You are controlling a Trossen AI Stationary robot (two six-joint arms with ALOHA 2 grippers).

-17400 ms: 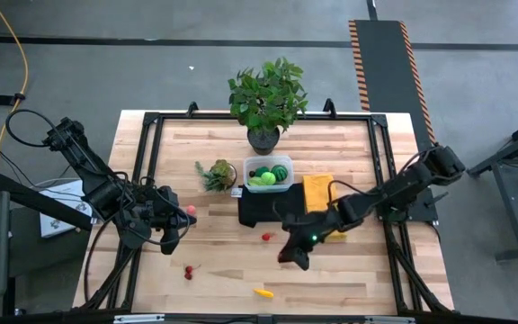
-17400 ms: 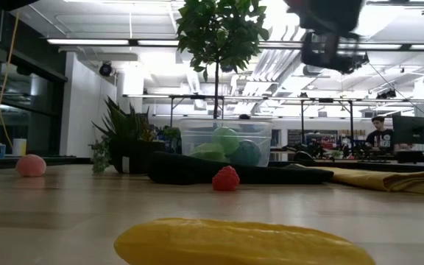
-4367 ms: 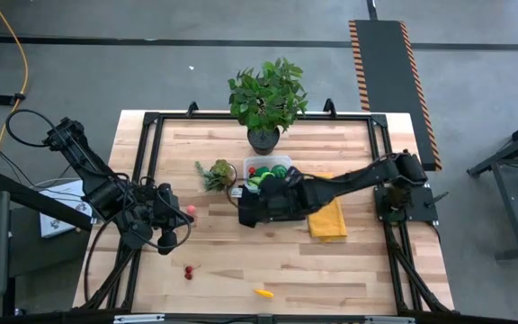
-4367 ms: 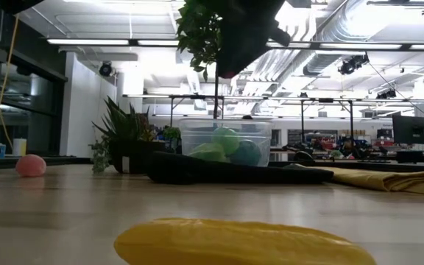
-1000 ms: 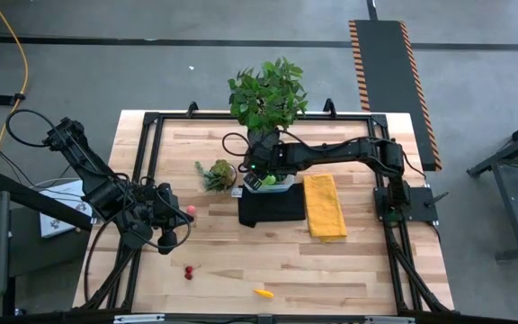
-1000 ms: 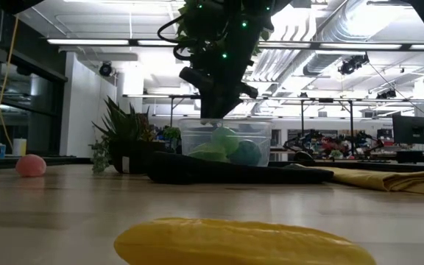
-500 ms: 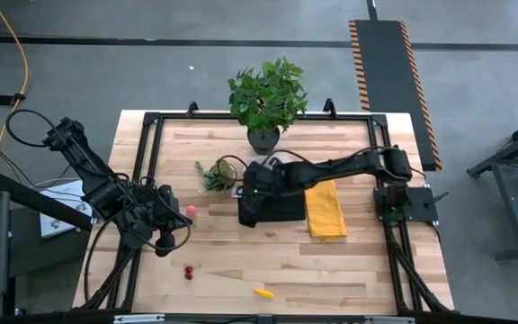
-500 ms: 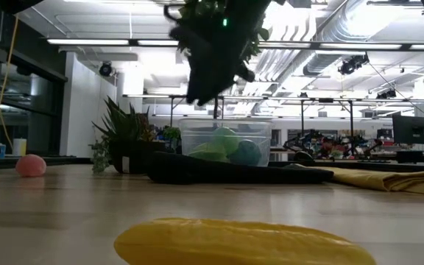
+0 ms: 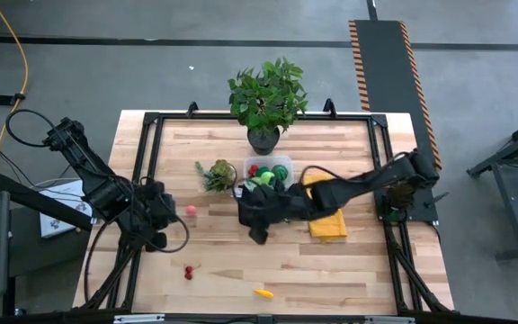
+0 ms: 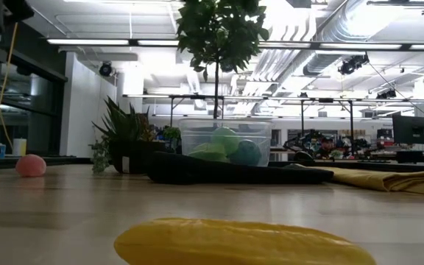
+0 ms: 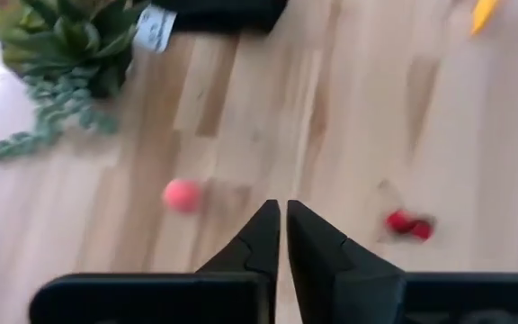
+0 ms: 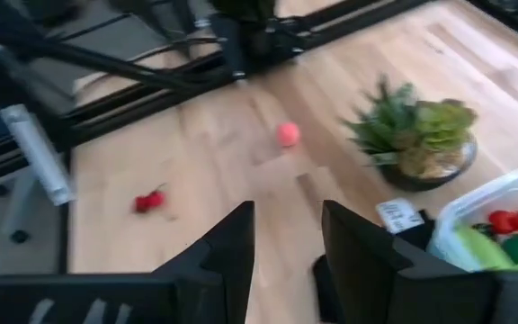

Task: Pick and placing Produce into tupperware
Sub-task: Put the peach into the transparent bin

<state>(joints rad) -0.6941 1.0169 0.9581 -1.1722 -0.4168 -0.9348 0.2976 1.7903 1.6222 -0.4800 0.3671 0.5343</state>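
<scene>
The tupperware stands at the table's middle back on a black cloth, with green and red produce inside; it also shows in the low view. Loose produce lies on the wood: a pink ball, red cherries and a yellow piece. My right gripper hangs open and empty above the black cloth's near edge. My left gripper is shut and empty at the table's left, above the bare wood between the pink ball and the cherries.
A small spiky plant in a round pot stands just left of the tupperware, a big leafy potted plant behind it. A yellow cloth lies right of the black cloth. Bare wood stretches along the table's near side.
My right gripper has swung from over the tupperware toward the table's near edge and risen, out of the low view, and now hangs over the black cloth's near edge. My left gripper has tipped and turned a little in place.
</scene>
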